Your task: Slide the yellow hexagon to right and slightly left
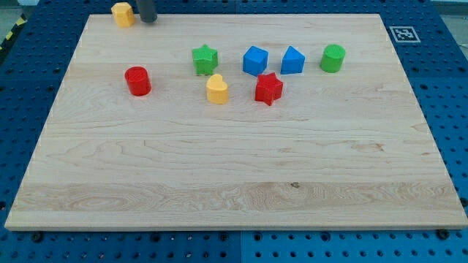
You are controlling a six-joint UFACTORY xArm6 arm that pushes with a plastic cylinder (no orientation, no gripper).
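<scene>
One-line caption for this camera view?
My tip sits right of the yellow hexagon block at the wooden board's top-left edge.

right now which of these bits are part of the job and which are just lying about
In the job: yellow hexagon; my tip, just to its right.

Lying about: red cylinder, green star, yellow heart, red star, two blue blocks, green cylinder.

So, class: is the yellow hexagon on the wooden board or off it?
On, barely: the yellow hexagon sits at the board's top-left edge, with my tip just to its right.
</scene>
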